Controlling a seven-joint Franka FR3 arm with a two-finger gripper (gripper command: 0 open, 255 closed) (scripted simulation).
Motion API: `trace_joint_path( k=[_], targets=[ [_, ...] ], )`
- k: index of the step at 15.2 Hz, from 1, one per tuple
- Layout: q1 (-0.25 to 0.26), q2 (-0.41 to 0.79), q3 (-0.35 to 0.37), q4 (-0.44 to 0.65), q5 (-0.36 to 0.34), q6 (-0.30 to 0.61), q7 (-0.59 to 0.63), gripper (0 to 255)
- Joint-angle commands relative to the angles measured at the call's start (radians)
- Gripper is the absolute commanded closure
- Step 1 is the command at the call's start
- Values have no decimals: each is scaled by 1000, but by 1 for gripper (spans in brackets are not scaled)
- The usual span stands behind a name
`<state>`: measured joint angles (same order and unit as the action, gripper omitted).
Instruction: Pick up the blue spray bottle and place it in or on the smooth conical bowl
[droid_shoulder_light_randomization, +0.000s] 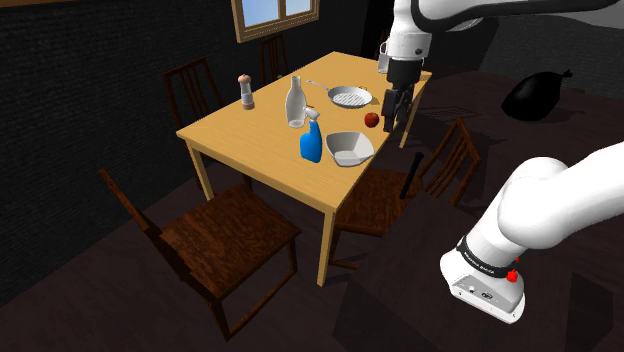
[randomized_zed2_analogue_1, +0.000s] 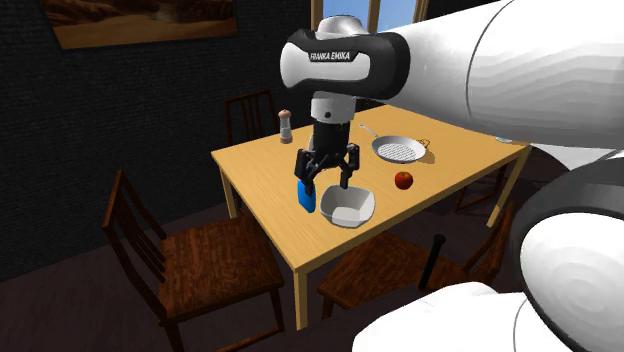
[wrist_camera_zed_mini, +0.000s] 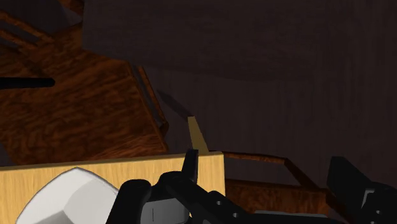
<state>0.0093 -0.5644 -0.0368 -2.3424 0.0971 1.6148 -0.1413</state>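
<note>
Blue spray bottle (droid_shoulder_light_randomization: 311, 143) stands upright on light wooden bench (droid_shoulder_light_randomization: 240, 135) near its front edge, long axis vertical, pale trigger head on top (nozzle direction unclear). Just beside it, toward shoulder view's right: smooth pale bowl (droid_shoulder_light_randomization: 349, 148), sides flaring upward. Black gripper (droid_shoulder_light_randomization: 392, 120) hangs above bench edge near bowl, jaws spread wide, holding nothing. Behind: round mesh pan (droid_shoulder_light_randomization: 350, 97), tall clear bottle (droid_shoulder_light_randomization: 295, 103), shaker (droid_shoulder_light_randomization: 246, 92). Dark wooden chairs (droid_shoulder_light_randomization: 225, 240) surround bench.
</note>
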Motion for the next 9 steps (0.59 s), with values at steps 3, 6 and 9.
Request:
trace_joint_path(
  k=[3,6,9],
  targets=[
    [-8,146,-10,64,-17,104,-17,0],
    [-12,251,-15,122,-26,166,-24,0],
    [-16,356,-20,191,-34,219,-29,0]
  ],
)
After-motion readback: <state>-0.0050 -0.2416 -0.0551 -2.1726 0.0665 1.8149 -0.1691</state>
